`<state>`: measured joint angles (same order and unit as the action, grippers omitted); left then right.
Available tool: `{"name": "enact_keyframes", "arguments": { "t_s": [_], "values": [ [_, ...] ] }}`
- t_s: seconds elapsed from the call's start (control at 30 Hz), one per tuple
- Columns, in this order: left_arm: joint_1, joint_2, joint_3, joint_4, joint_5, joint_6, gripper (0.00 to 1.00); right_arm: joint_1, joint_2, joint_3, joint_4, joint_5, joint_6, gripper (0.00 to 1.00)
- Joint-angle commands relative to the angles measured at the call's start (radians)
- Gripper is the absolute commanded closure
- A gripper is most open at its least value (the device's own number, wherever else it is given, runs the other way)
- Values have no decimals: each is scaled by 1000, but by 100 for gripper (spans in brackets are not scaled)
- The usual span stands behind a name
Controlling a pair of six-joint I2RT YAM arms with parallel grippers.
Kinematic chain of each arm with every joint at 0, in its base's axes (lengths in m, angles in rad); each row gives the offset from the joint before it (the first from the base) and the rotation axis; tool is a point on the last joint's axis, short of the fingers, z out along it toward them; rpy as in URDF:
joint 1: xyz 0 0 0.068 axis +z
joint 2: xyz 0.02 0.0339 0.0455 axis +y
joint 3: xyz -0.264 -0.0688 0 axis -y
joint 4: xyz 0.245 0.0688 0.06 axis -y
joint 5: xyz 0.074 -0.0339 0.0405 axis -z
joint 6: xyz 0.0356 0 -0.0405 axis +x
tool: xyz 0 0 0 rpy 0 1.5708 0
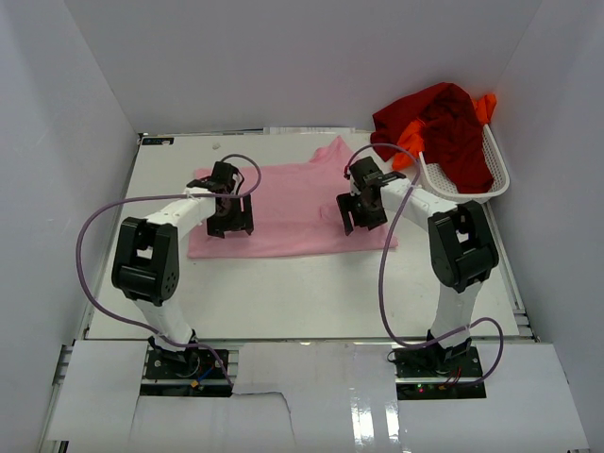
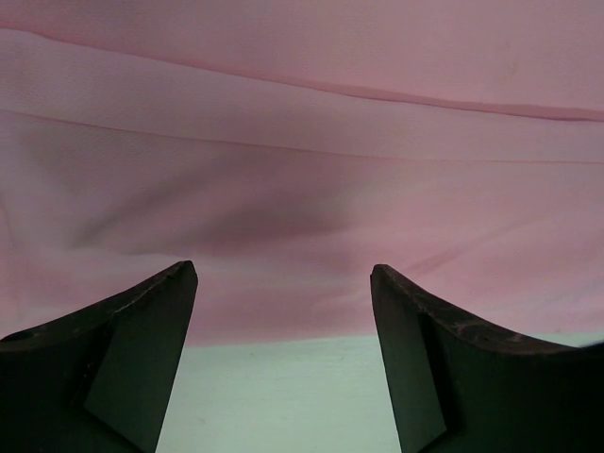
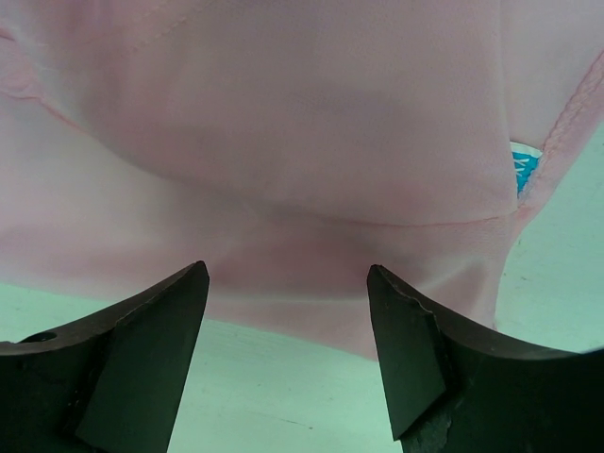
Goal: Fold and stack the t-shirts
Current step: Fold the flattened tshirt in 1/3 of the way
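Observation:
A light pink t-shirt [image 1: 293, 212] lies flat across the middle of the table, folded into a broad band. My left gripper [image 1: 231, 222] hangs over its left part. It is open, and its wrist view shows pink cloth [image 2: 302, 170] ahead of the gripper [image 2: 283, 271] and bare table between the fingers. My right gripper [image 1: 363, 212] is over the shirt's right part, also open and holding nothing [image 3: 288, 271]; the shirt's hem [image 3: 283, 142] lies just ahead. A dark red t-shirt [image 1: 444, 127] and a bright orange t-shirt [image 1: 411, 142] are heaped in the basket.
A white mesh basket [image 1: 491, 175] sits tilted at the back right, against the right wall. White walls close in the table on three sides. A small blue label [image 3: 522, 165] peeks out at the pink shirt's right edge.

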<state>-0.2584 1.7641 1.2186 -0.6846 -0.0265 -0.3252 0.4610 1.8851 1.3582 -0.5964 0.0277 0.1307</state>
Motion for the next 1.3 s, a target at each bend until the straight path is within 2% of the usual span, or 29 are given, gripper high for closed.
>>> {"name": "enact_keyframes", "arguments": {
  "t_s": [0.0,0.47,0.63,0.97,1.13,1.27],
  "values": [
    [-1,11,-19,-1,-61,11,15,-4,28,-17,9,50,-11,25],
    [-1,40,-102,-10,-43,5,15,-5,29,-197,35,28,20,25],
    [-5,2,-154,-15,80,-49,16,-5,-21,-290,33,14,37,25],
    [-64,-71,-231,-52,143,-138,16,-4,-165,-487,3,-5,79,26],
    [-81,-86,-268,-56,142,-158,16,-4,-215,-522,-11,-8,89,25],
    [-81,-97,-223,-79,117,-156,16,-4,-215,-453,-49,15,83,25]
  ]
}}
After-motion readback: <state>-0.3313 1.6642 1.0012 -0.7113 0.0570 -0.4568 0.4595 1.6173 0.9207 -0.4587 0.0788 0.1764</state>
